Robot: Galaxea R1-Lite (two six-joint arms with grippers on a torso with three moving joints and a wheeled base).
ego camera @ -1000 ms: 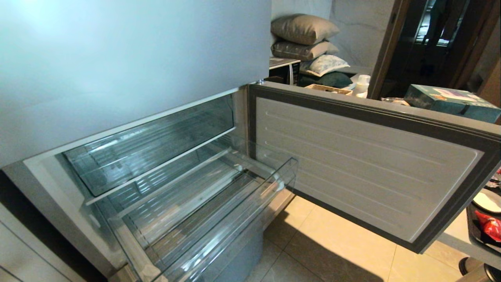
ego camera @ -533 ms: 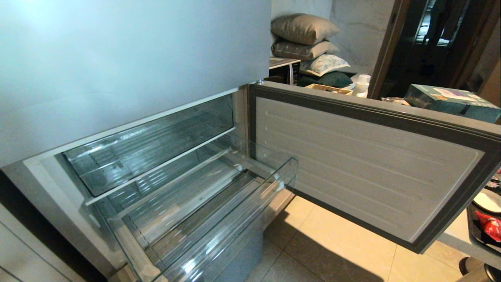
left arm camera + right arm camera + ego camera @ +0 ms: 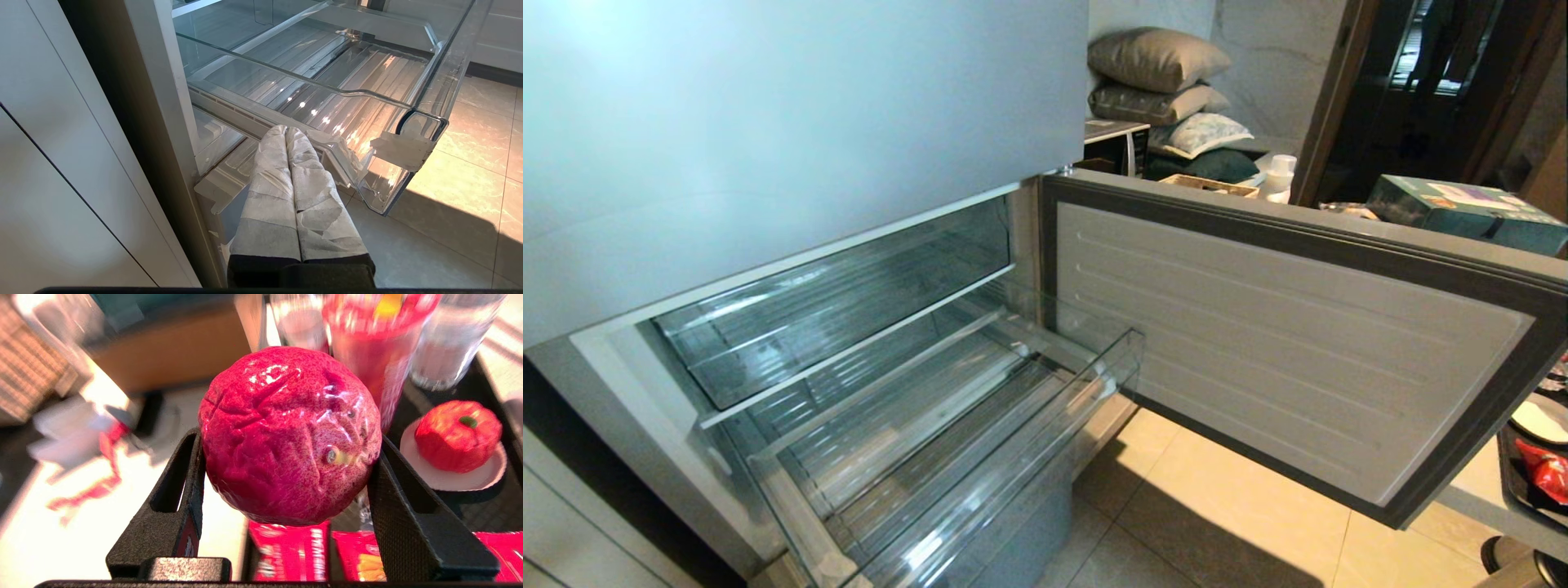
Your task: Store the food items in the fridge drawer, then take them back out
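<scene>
Nothing's shifted in the head view since a second ago. Right gripper (image 3: 286, 465) is clamped on the red fruit (image 3: 286, 433) above the bench (image 3: 81, 522); fridge drawer (image 3: 980, 457) sits pulled out, left gripper (image 3: 286, 134) pressed together beside it.

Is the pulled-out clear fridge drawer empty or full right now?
Empty: the fridge drawer shows only its bare ribbed floor, with no fruit inside.

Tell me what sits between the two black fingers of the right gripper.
In the right wrist view, the red fruit fills the gap of the right gripper, clamped between both fingers. The orange-red fruit lies apart on a white plate.
</scene>
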